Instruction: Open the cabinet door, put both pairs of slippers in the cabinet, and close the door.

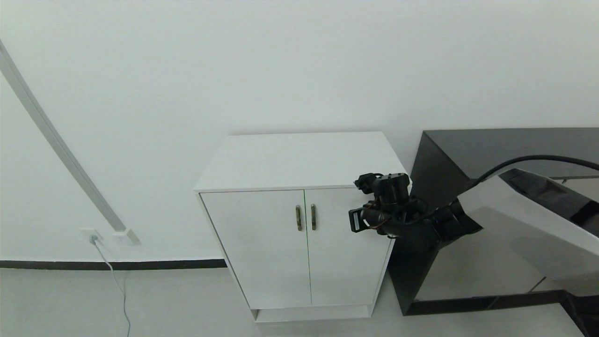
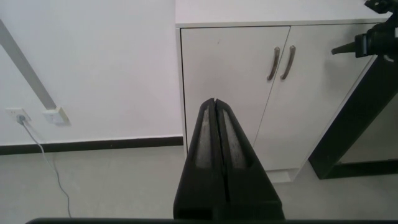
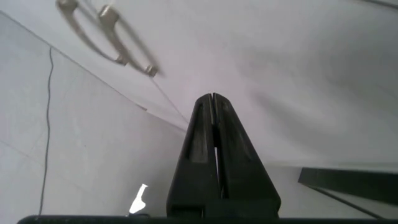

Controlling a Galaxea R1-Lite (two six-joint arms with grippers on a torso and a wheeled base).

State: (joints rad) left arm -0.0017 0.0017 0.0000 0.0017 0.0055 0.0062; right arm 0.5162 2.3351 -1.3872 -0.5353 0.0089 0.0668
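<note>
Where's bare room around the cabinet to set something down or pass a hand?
Free: cabinet top; floor left of the cabinet, up to the cable. Crowded: right side, where the table stands beside the cabinet and the right gripper hangs before the right door.

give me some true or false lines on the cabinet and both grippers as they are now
1. Both doors of the cabinet are closed. True.
2. The right gripper is clamped on one of the handles. False: it is shut on nothing, in front of the right door and apart from the handles.
3. The left gripper has its fingers pressed together. True.
4. The handles sit at the doors' outer edges. False: they stand side by side at the middle seam.
5. A cable hangs from a wall socket on the cabinet's left. True.
</note>
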